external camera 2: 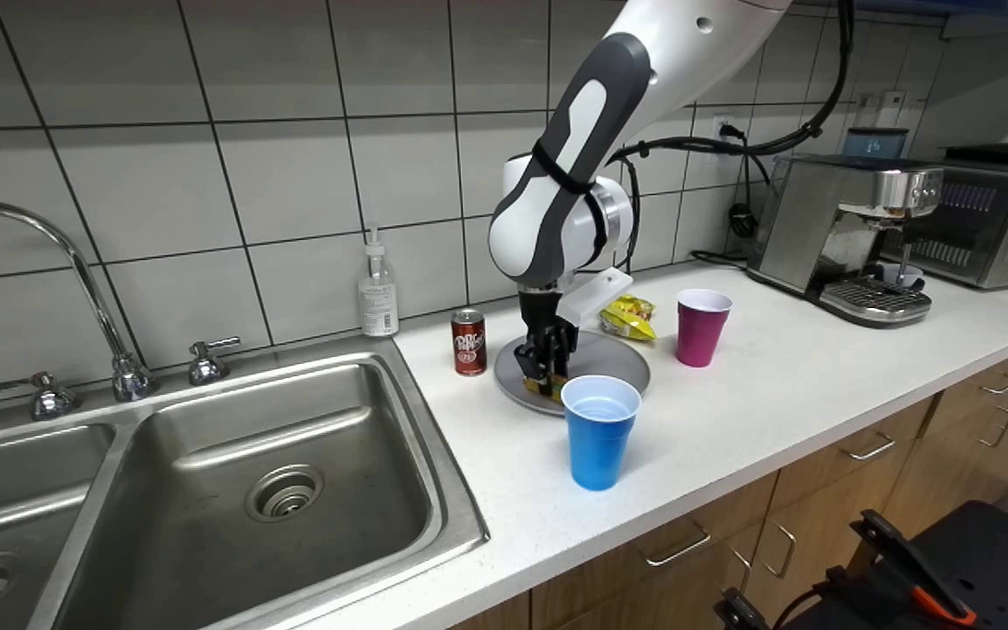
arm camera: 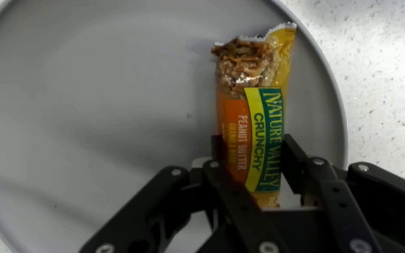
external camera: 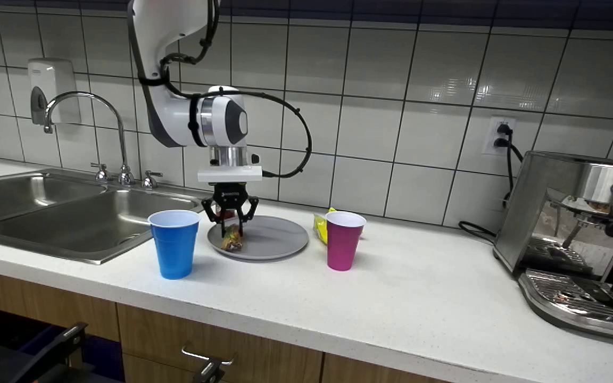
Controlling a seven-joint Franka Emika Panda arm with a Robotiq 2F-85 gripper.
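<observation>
We see the black two-fingered gripper (external camera: 232,234) pointing down over a round matte grey plate (arm camera: 93,91), its jaws clamped on the long sides of a yellow, orange and green plastic-wrapped granola bar (arm camera: 253,123). The bar lies within the plate's outline, well off centre; whether its underside touches the plate we cannot tell. In the wrist view its serrated upper end comes close to the rim at upper right, and a narrow grey strip runs between wrapper and edge on that side. To its left we have the much wider part of the plate's surface.

The plate sits on a speckled white table (external camera: 418,303). Nearer the table's front edge stands a tall blue plastic cup (external camera: 174,250), upright, near the plate but apart from it. A dark red metal soda can (external camera 2: 469,343) stands between the plate and the steel double sink (external camera 2: 428,442). On the opposite side, a magenta plastic cup (external camera: 342,247) and a crumpled yellow packet (external camera 2: 629,317) sit near the plate, the packet closer to the white tiled wall (external camera: 370,127). We find a long stretch of table between the magenta cup and the boxy steel espresso machine (external camera 2: 819,219).
</observation>
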